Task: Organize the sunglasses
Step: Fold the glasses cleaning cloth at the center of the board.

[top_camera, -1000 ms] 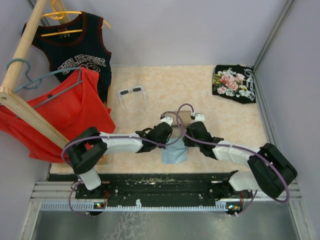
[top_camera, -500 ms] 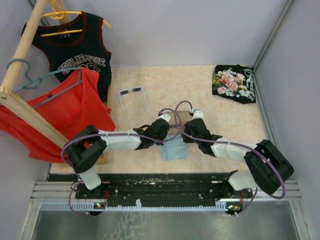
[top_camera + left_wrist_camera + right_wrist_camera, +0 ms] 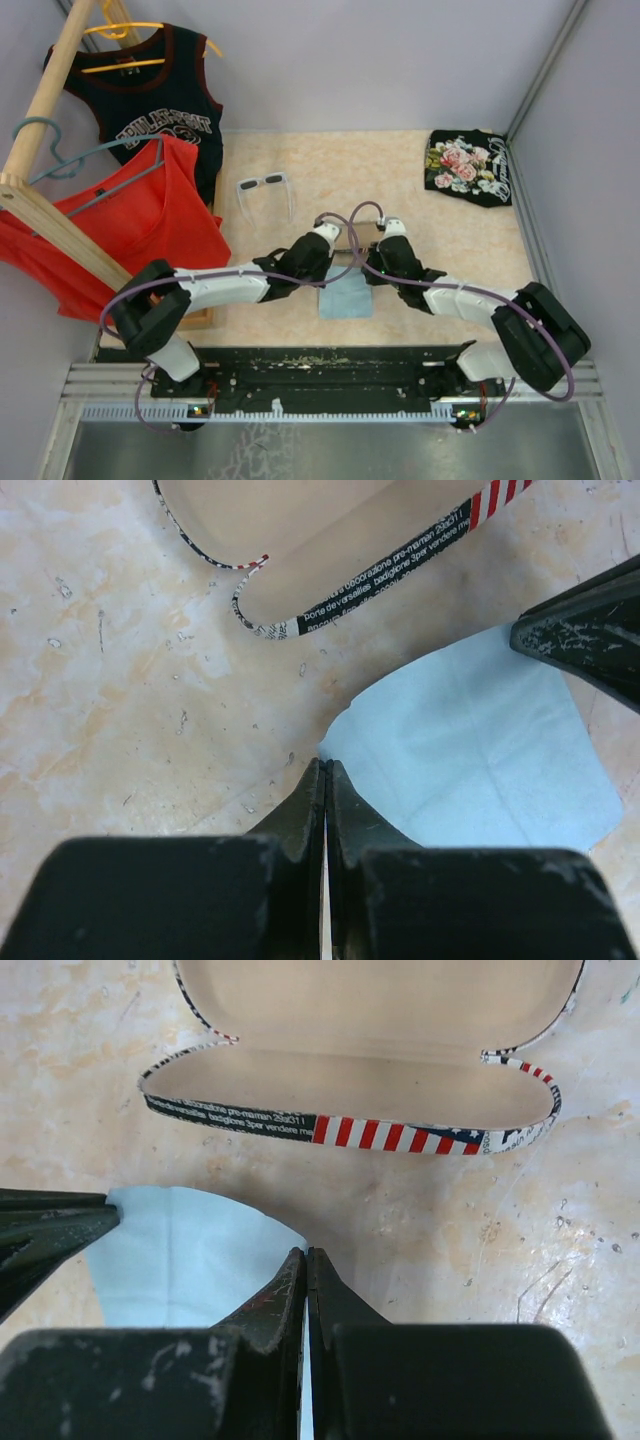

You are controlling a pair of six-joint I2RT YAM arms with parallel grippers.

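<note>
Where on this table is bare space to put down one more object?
Bare tabletop lies along the far edge between the sunglasses and the floral garment, and again near the right wall, below that garment. The middle is crowded: the left pincer and right pincer sit at the blue cloth, close to the open case.

**Quick head count of what's in this setup**

On the counter (image 3: 450, 235) there's one pair of sunglasses (image 3: 264, 183) far left, one open flag-print case (image 3: 400, 1132), and one light-blue cloth (image 3: 345, 298) near the middle.

Clothes come to three: a black jersey (image 3: 165, 105) and a red top (image 3: 150, 225) hanging on the left, plus one folded floral piece (image 3: 468, 165) far right.

Two hangers, yellow (image 3: 120, 66) and blue-grey (image 3: 95, 160), on one wooden rack (image 3: 50, 90).

Two arms: left arm (image 3: 230, 285) and right arm (image 3: 460, 297).
</note>
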